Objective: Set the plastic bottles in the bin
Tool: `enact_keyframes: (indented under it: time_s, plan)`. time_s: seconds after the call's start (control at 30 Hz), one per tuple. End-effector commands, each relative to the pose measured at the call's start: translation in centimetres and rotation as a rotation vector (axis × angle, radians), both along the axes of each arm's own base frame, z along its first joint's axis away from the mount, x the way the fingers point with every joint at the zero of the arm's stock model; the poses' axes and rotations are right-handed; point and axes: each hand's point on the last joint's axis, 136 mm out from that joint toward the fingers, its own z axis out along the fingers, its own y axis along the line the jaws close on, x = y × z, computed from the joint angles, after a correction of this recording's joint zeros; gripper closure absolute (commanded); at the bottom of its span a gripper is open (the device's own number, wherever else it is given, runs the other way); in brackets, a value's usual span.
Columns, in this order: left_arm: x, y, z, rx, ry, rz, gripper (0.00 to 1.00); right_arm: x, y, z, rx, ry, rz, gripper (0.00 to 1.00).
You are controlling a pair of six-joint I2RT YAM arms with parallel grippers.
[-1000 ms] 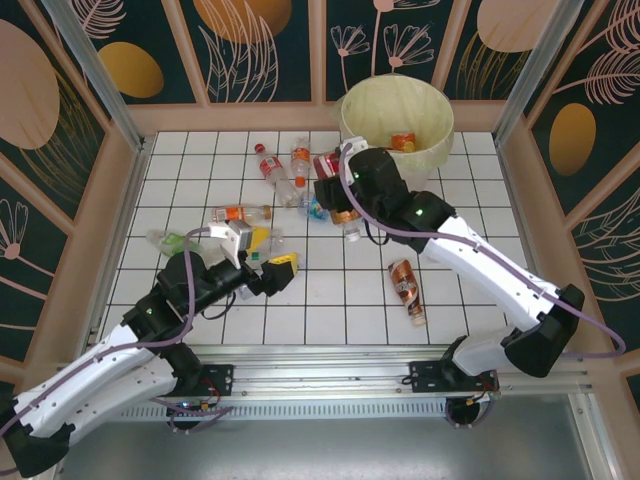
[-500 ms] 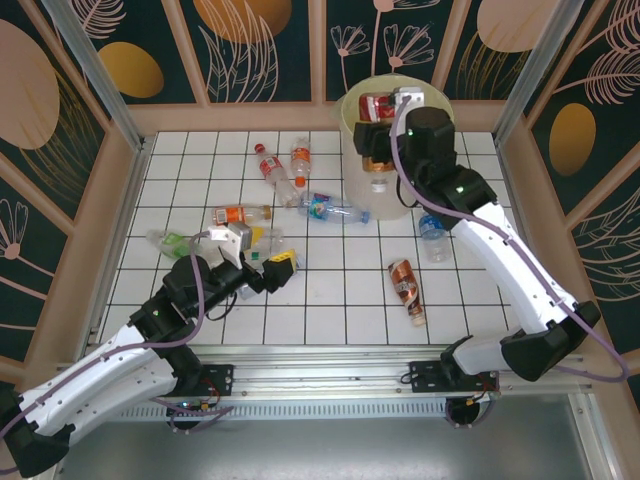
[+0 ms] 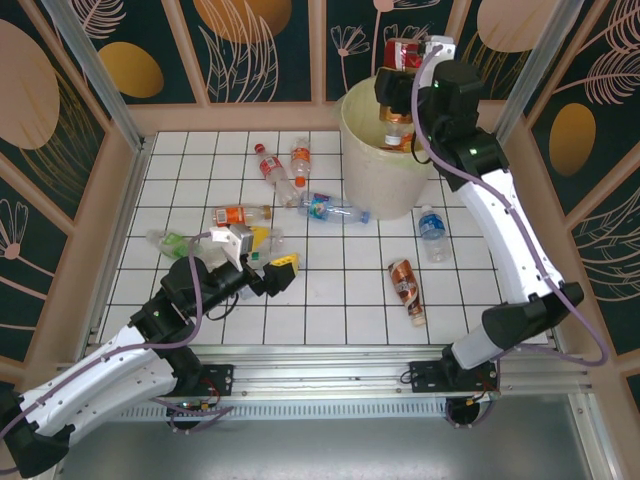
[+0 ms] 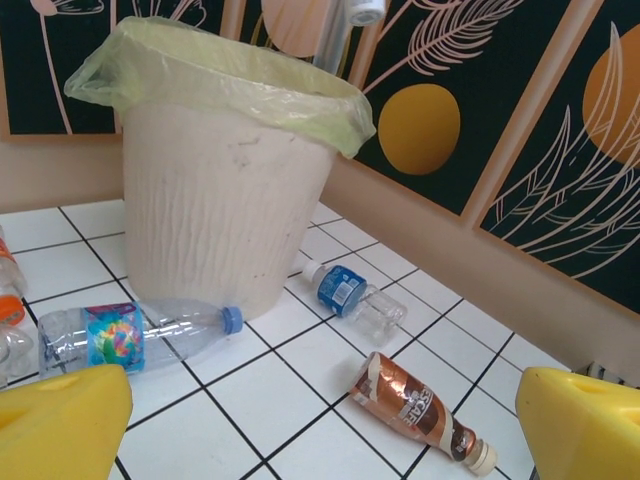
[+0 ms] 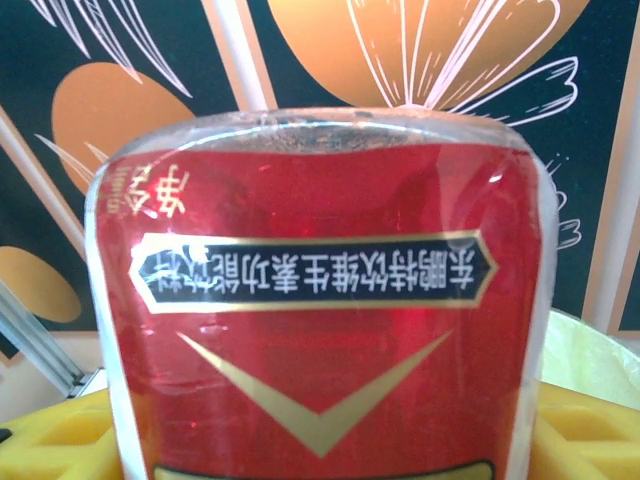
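Tiled table: red-label bottle now raised over bin

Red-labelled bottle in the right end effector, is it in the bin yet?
Out: the right end effector holds the red-labelled bottle above the bin rim.

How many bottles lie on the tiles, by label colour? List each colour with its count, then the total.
Red-label bottle: 1
Orange-label bottles: 2
Green-label bottle: 1
Blue-label bottles: 2
Brown-label bottle: 1
Total: 7
A yellowish item near the green one is too hidden to name; the held bottle in the right gripper is left out.
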Motion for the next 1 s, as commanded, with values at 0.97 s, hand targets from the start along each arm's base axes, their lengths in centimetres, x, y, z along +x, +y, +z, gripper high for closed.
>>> enact_keyframes:
  time_s: [0.97]
  plan:
    - [-0.3,-0.3,0.4,0.013,-0.041,-0.026,0.02,9.9,-5.4,-9.0,-0.052,0.235,-0.149,0.33]
